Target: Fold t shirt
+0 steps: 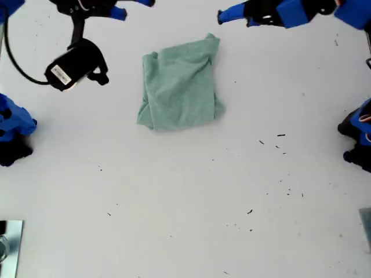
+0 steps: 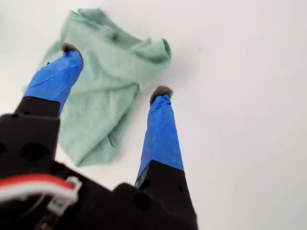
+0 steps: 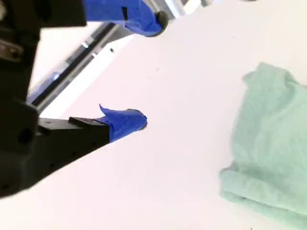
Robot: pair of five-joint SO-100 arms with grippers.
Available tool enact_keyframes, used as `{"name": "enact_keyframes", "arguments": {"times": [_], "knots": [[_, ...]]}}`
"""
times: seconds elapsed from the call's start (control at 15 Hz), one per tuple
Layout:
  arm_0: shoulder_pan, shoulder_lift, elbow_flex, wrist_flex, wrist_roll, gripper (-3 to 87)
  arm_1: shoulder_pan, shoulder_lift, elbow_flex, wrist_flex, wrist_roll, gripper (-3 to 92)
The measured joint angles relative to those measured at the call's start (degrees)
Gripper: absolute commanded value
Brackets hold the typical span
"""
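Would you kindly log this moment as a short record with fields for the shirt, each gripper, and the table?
t shirt: pale green, folded into a rough rectangular bundle, lying flat in the upper middle of the exterior view
my first gripper: open, one finger in front of the cloth, holding nothing
my second gripper: open, beside the shirt and apart from it, holding nothing
table: white, with small dark specks toward the exterior view's lower right
contact: neither gripper visibly grasps the shirt
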Motion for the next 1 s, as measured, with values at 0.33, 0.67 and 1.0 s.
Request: {"name": "enact_keyframes", "arguments": {"times": [0.33,0.67,1.0], "knots": [[8.2,34.8,53.3,-19.7,-5.9,-0.2,1.3,39.7,41.3,2.4,-1.1,2.3],[30.1,88.3,96.1,-11.9,-31.6,3.2,-10.5,67.3,69.7,13.7,13.4,2.3],[35.4,99.4,99.5,-10.5,-32.8,11.5,-17.1,84.2,74.6,20.5,24.8,3.0]]}}
